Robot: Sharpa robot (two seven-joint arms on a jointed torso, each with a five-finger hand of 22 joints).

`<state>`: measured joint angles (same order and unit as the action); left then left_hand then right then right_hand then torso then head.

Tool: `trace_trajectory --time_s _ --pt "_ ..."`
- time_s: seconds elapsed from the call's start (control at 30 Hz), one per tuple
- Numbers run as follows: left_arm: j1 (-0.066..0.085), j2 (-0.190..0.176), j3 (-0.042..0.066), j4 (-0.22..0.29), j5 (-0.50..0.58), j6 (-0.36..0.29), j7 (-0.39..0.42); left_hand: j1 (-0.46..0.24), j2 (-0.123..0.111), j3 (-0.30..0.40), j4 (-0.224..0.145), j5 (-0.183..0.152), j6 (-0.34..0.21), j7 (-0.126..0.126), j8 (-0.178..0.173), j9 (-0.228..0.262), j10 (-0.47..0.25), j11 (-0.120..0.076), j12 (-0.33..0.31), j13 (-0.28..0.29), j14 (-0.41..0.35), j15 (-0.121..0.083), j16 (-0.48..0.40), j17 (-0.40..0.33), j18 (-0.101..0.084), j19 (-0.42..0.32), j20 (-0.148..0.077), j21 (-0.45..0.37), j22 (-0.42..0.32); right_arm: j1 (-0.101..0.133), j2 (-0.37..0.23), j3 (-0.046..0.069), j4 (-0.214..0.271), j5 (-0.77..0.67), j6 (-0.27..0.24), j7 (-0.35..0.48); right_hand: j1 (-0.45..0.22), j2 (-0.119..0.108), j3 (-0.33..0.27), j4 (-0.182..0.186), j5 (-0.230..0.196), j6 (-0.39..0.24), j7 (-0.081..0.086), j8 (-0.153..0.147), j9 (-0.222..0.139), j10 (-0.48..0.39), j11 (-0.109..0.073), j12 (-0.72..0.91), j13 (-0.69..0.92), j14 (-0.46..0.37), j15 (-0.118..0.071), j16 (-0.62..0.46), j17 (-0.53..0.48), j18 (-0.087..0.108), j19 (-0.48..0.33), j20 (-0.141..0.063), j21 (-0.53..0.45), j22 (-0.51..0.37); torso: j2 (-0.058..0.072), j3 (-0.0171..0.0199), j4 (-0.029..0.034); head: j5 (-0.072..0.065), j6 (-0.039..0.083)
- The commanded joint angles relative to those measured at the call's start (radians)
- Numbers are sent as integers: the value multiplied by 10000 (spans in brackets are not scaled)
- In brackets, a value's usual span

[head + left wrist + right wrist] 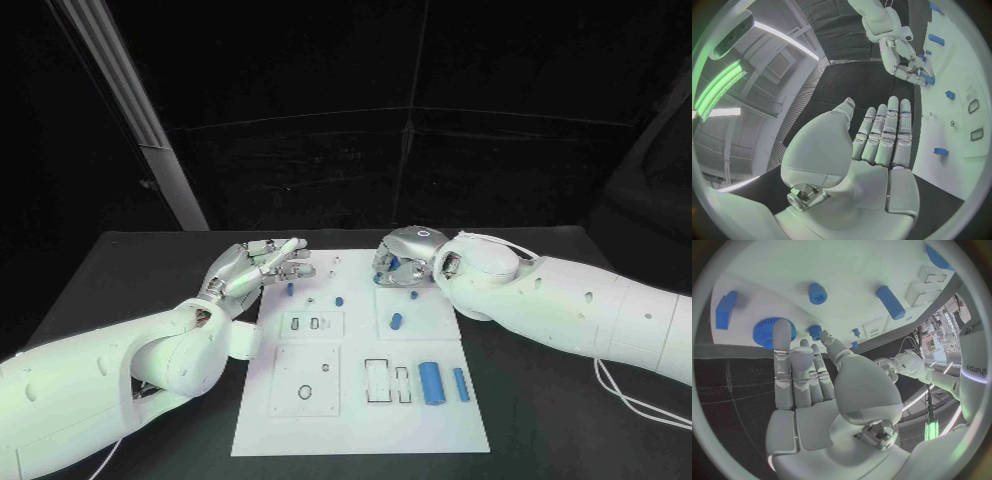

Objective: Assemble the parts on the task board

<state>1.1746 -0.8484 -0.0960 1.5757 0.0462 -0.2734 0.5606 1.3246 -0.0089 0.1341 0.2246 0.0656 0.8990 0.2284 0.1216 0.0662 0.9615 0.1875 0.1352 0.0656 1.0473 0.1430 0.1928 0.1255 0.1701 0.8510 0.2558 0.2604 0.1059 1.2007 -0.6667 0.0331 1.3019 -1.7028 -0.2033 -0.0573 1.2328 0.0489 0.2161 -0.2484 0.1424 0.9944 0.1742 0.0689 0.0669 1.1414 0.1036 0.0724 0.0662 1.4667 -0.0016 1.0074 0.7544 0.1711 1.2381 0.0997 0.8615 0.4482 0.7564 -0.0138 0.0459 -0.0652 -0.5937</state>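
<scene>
On the left of the white board (361, 400): left hand (257, 268) open, fingers straight, empty. At the far edge: right hand (404, 262) partly curled over a blue gear (772, 331), gripping nothing. Best lowered slowly, fingertips around the gear rim. Nearer, right: big blue cylinder (430, 383) flat, long axis pointing away from the robot.

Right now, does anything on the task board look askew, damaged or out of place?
Nothing stands out. The task board lies flat and the blue parts sit tidily on it. The left robot hand is open; the right robot hand hovers over the far end.
</scene>
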Motion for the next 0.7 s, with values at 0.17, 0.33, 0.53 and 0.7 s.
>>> trace_trajectory --time_s 0.17,0.33,0.53,0.7 --pt "19 -1 4 -28 -72 197 -41 34 44 4 -37 -36 49 171 -2 -9 54 39 -58 -9 96 4 -47 13 144 90 10 -41 -9 28 80 11 -88 -119 446 20 47 -119 217 48 -101 -51 35 -16 -2 -90 1 -16 -12 165 83 569 602 -15 -5 30 653 749 43 -6 22 12 -33" --pt "19 -6 3 -50 -73 212 -58 31 38 -7 -51 -38 35 185 -14 -12 44 50 -75 -12 92 9 -63 14 142 93 11 -54 -20 28 156 11 -161 -119 674 4 51 -141 375 85 -130 26 14 6 6 -19 -17 15 -7 182 76 932 979 -69 49 37 1081 1247 62 15 -9 37 -46" --pt "20 3 2 -71 -73 228 -93 31 34 -19 -74 -39 11 202 -33 -16 20 63 -103 -15 89 17 -83 16 139 97 14 -73 -36 28 201 11 -198 -119 783 -39 114 -115 601 90 -201 145 -19 31 13 95 -51 47 -5 197 54 1237 1296 -121 106 28 1466 1704 76 20 -1 38 -68" --pt "21 8 1 -97 -73 228 -119 26 38 -29 -88 -39 -12 219 -50 -18 -5 77 -128 -18 85 25 -101 17 137 98 18 -90 -50 28 204 11 -221 -170 727 -135 334 13 1129 16 -552 337 -68 63 20 282 -102 81 -4 210 12 1580 1646 -189 179 -2 1946 2275 101 21 -7 28 -83"
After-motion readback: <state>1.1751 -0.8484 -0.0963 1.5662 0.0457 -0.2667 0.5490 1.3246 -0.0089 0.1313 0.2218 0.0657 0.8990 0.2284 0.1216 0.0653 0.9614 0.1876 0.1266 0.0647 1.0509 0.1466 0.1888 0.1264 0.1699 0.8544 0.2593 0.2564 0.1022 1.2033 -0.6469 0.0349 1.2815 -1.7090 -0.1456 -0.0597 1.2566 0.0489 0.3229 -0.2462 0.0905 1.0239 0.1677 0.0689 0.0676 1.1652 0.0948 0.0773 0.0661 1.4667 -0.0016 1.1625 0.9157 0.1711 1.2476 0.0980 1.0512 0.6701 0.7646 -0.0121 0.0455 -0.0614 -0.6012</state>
